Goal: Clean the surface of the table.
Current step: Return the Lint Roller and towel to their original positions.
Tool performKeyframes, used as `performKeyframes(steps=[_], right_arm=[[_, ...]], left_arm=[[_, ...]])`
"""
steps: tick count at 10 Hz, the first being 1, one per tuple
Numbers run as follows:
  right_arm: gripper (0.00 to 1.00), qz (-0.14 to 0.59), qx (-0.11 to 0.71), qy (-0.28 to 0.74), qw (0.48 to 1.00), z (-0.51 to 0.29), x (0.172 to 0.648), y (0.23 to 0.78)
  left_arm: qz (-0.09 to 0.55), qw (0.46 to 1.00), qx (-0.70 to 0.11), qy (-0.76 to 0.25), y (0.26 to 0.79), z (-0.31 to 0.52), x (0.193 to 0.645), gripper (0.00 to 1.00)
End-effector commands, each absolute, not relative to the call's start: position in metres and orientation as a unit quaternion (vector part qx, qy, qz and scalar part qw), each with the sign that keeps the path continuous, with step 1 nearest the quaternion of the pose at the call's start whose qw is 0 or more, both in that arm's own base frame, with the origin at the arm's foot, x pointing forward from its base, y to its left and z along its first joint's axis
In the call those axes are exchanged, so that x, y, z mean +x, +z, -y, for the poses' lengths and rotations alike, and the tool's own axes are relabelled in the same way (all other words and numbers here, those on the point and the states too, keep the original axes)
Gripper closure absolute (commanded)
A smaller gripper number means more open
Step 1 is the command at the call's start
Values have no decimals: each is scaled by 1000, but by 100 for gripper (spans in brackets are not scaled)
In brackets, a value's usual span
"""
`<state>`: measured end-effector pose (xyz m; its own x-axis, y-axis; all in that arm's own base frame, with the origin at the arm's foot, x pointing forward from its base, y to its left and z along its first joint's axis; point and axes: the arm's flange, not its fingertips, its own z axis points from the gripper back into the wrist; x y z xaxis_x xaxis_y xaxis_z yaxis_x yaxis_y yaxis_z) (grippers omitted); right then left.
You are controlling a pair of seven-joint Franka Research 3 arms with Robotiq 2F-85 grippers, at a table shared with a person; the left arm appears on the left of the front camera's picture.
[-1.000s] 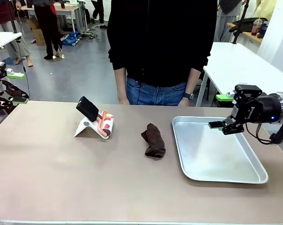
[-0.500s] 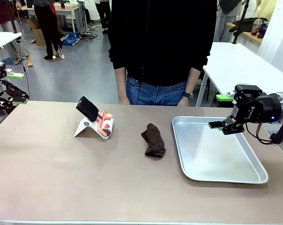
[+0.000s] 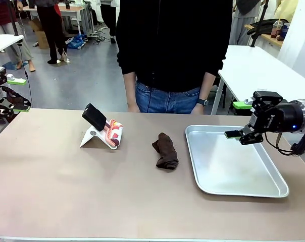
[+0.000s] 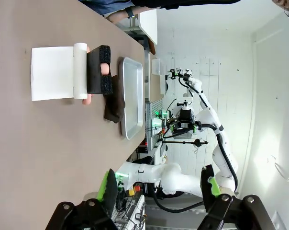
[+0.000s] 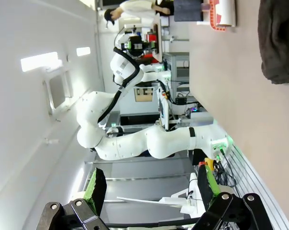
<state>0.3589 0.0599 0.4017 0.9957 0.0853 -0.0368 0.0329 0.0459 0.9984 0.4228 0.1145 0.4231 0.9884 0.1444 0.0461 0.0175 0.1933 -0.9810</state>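
Observation:
The taupe-brown table (image 3: 66, 186) carries a crumpled dark brown cloth (image 3: 166, 151) near its middle. My right gripper (image 3: 237, 119) hovers open over the far right corner of the silver tray (image 3: 243, 189), nothing between its green pads. At the table's far left edge my left gripper (image 3: 18, 94) is open too, off the table top. In the left wrist view the open left gripper (image 4: 159, 191) faces along the table (image 4: 39, 153) toward the cloth (image 4: 113, 103). The right wrist view has the open right gripper (image 5: 151, 187) and the cloth (image 5: 278, 40).
A white stand holding a black slab and a colourful card (image 3: 99, 128) stands left of the cloth. A person in a black top (image 3: 172, 45) stands at the far edge. White-topped tables (image 3: 258, 65) lie behind on the right.

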Motion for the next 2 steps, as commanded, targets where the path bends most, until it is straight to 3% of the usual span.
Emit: performKeyframes(steps=[1, 2], right_arm=[[0, -51, 688, 14, 724, -58, 356, 408], [0, -51, 688, 14, 724, -58, 356, 408]], left_arm=[[66, 771, -633, 32, 424, -113, 417, 10], [66, 771, -633, 32, 424, -113, 417, 10]])
